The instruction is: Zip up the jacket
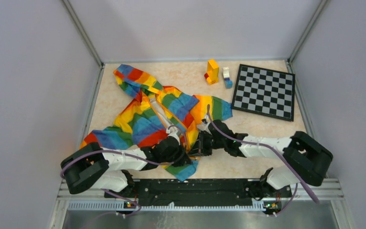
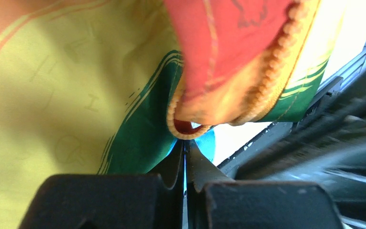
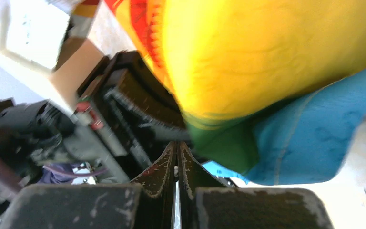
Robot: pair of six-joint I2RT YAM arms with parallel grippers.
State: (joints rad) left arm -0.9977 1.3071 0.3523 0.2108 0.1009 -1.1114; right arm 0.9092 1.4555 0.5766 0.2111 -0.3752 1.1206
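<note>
The rainbow-striped jacket [image 1: 143,119] lies spread on the table with its hood at the far left. Both grippers meet at its near hem, beside the orange zipper strip [image 1: 187,140]. My left gripper [image 1: 181,151] [image 2: 185,141] is shut, its tips pinched right at the curled orange zipper edge [image 2: 187,130], with yellow and green fabric [image 2: 52,95] to the left. My right gripper [image 1: 196,145] [image 3: 176,143] is shut too, and its tips touch the green corner of the raised jacket fabric [image 3: 267,62]. A small pale bit shows between its fingers.
A black-and-white chessboard [image 1: 264,90] lies at the far right. A yellow-orange block stack [image 1: 212,71] and a white-blue block [image 1: 227,77] stand beside it. Grey walls close in three sides. The black base rail [image 1: 195,191] runs along the near edge. The left arm [image 3: 100,109] crowds the right wrist view.
</note>
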